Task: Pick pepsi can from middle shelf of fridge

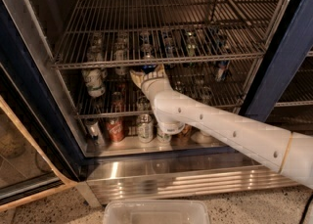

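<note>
Gripper [146,75] reaches into the fridge [286,56] above the middle shelf [105,115] — grip state unclear — cans [93,81] alongside.

Silver wire middle shelf [102,116], shiny ribbed steel base of fridge [186,181], smooth matt white arm [220,125], cream pincer [146,75] above that shelf

The claw [146,77] reaches into the fridge [286,56] just under the upper rack [195,57], above the middle shelf [105,116], near a dark blue can [93,82].
</note>
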`<state>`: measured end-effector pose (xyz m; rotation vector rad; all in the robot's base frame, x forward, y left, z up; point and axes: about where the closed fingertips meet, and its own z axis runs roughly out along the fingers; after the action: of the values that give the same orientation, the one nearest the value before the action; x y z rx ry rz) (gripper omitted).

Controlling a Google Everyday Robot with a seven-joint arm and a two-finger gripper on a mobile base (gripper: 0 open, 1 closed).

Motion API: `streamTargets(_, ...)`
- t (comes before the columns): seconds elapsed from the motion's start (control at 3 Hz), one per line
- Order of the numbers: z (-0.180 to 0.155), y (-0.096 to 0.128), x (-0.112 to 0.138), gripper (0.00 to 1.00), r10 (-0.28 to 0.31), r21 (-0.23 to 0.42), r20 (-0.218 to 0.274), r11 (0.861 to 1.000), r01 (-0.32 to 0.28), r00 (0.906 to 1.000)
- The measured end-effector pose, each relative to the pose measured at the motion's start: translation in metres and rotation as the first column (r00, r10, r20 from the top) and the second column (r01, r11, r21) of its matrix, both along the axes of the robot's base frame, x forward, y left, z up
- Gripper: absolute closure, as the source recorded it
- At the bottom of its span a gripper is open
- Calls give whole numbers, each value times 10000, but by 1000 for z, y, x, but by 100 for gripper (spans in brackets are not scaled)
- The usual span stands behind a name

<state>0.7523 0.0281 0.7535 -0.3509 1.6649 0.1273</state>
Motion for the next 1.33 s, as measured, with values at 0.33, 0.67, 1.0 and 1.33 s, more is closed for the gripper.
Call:
streamTargets(0.33,0,0,0,54,-3,1,-2,10000,3,10000)
streamTargets(0.67,0,0,0,77,-3,1,-2,10000,3,10000)
streamTargets(1.0,13,-10,-20,99,99,195,173,9998,-103,9998)
streamTargets(1.33,34,-21,-48,100,156,472,498,9987,-179,9986)
